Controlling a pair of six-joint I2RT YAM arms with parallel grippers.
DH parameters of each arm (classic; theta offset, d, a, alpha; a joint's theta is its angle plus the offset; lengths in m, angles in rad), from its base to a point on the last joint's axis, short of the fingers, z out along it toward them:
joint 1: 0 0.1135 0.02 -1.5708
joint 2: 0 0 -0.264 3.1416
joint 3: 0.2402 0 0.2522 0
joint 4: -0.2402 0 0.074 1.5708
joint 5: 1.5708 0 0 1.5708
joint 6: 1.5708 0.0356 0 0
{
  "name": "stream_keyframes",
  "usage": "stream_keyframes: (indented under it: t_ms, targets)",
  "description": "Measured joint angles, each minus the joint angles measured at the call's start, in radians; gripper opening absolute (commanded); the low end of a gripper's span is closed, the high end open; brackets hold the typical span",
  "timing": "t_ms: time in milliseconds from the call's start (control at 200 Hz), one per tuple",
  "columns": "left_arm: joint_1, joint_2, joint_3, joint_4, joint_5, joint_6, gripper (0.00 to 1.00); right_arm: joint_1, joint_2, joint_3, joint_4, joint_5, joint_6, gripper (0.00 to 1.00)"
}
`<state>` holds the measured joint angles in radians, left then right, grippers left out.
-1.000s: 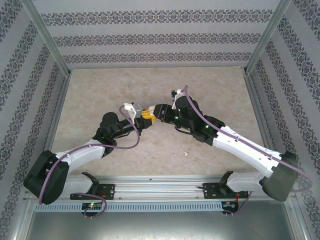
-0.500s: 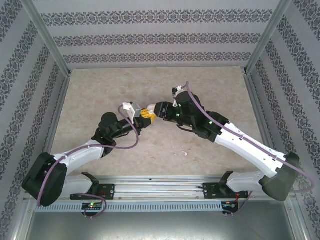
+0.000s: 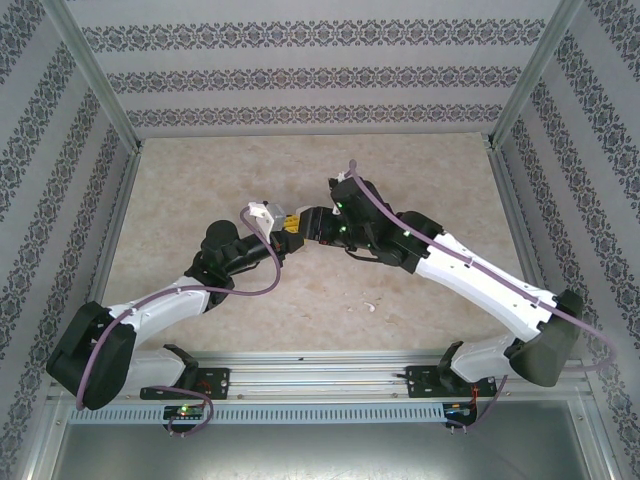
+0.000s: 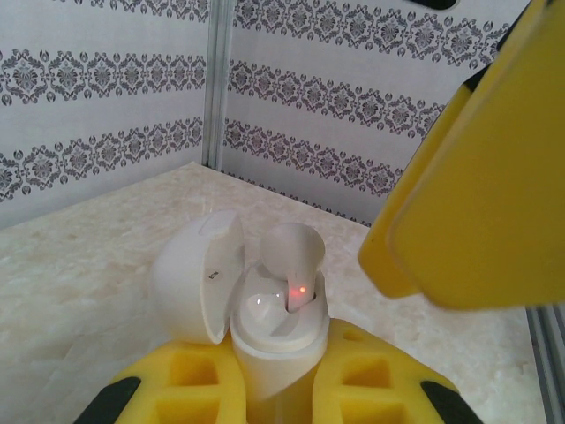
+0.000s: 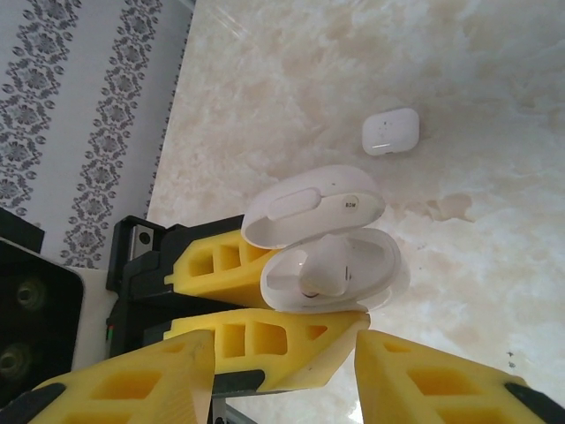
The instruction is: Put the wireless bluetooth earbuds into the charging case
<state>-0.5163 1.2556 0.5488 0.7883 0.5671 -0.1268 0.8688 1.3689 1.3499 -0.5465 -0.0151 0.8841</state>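
My left gripper (image 4: 278, 384) is shut on a white charging case (image 4: 278, 340), held upright with its lid (image 4: 196, 274) swung open to the left. One white earbud (image 4: 296, 261) stands part way in the right-hand socket, tilted, with a red light glowing on its stem. The left-hand socket is empty. From the right wrist view the same case (image 5: 375, 261) and raised earbud (image 5: 328, 263) lie just beyond my right gripper (image 5: 282, 371), which is open with nothing between its yellow fingers. In the top view both grippers (image 3: 296, 226) meet tip to tip above mid-table.
A second white case (image 5: 389, 131) lies closed on the marble tabletop (image 5: 459, 71) beyond the held one. A tiny white piece (image 3: 370, 306) rests on the table near the front. Patterned walls and metal posts (image 3: 100, 80) ring the table.
The right gripper's fingers have spread apart, and the right arm's wrist and elbow have shifted left and back. The left arm has kept the case nearly still.
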Motion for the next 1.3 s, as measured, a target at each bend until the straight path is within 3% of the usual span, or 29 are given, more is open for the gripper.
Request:
stream_keyframes:
  t_ms: [1304]
  targets:
    - [0.000,-0.030,-0.006,-0.019,0.005,-0.008,0.00,-0.001,0.095,0.145,-0.095,0.011,-0.071,0.49]
